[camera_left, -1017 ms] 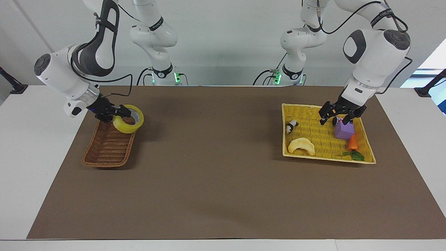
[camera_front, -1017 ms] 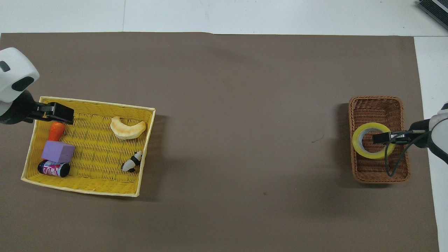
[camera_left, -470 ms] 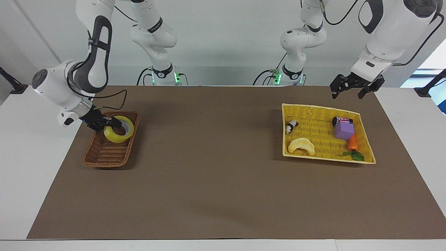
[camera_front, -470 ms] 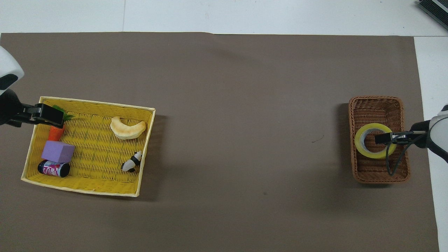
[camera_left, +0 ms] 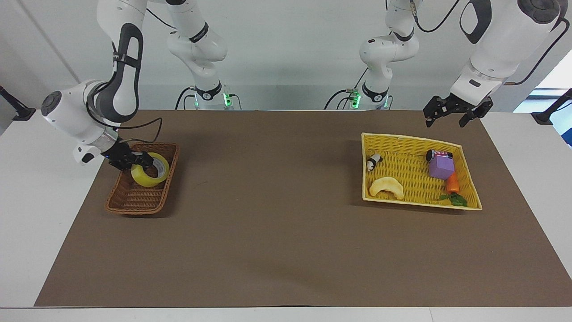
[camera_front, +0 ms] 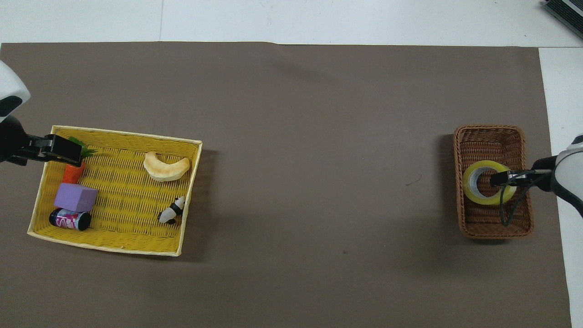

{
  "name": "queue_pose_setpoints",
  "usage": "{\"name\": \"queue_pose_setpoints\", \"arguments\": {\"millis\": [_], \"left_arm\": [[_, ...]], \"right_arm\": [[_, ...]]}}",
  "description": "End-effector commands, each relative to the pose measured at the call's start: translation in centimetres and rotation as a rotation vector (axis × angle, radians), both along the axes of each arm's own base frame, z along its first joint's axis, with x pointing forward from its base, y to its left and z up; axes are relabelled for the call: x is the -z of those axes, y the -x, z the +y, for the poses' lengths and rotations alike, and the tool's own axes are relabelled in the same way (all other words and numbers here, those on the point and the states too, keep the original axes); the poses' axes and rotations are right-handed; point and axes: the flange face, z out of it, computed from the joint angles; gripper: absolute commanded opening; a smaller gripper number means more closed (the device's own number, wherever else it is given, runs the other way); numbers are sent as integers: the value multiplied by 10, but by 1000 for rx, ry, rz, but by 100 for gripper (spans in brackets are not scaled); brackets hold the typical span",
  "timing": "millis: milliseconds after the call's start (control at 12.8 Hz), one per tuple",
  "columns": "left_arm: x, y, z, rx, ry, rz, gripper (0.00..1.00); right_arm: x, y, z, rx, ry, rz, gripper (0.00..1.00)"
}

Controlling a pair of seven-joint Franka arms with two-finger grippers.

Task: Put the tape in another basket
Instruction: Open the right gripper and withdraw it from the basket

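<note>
The tape (camera_left: pixel 145 180) (camera_front: pixel 473 194), a thick yellow ring with a pale core, sits tilted inside the brown wicker basket (camera_left: pixel 134 208) (camera_front: pixel 492 131) at the right arm's end of the table. My right gripper (camera_left: pixel 141 161) (camera_front: pixel 499 179) is down in that basket at the tape's upper rim, reaching into its hole. It is opening to let go of the roll. My left gripper (camera_left: pixel 447 117) (camera_front: pixel 63 150) hangs open and empty, raised over the edge of the yellow basket (camera_left: pixel 402 137) (camera_front: pixel 191 191).
The yellow basket at the left arm's end holds a pale crescent piece (camera_left: pixel 387 187), a small panda figure (camera_left: pixel 373 162), a purple block (camera_left: pixel 441 167), a dark can (camera_front: pixel 69 219) and a carrot (camera_left: pixel 453 183). Brown matting covers the table between the two baskets.
My right gripper brought the tape down from above the wicker basket's rim into the basket. The left gripper rose a little higher above the yellow basket.
</note>
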Motion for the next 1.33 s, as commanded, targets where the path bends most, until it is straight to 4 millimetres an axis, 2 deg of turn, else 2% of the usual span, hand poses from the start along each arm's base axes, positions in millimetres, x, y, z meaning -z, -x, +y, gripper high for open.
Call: {"name": "queue_pose_setpoints", "arguments": {"millis": [0,157,391,548,704,783,939,1252], "left_arm": [[-1,-2,23,-35,-16,15,100],[-3,-1,35,-59,-19,13,100],[-5,-1,47,-79,-17,8,100],[-5,-1,50,-86,-17,8,100],[-5,-1,49,-84,-14,3,100],[-11,-5,35,-68,10,-33,100],[-21,-2,18,-9,37,-58,100],[-32,9,18,60,44,-51,100]], "right_arm": [[-2,-4,0,-28,6,-15,100],[-12,-12,1,-31,8,-37,100],[-47,-33,0,-37,35,-105,100],[-83,-56,20,-67,69,-171,100],[-110,-72,39,-27,99,-200,100],[-120,-74,45,-31,139,-204,100],[-141,-72,80,2,175,-182,100],[-186,-50,141,116,231,-118,100]]}}
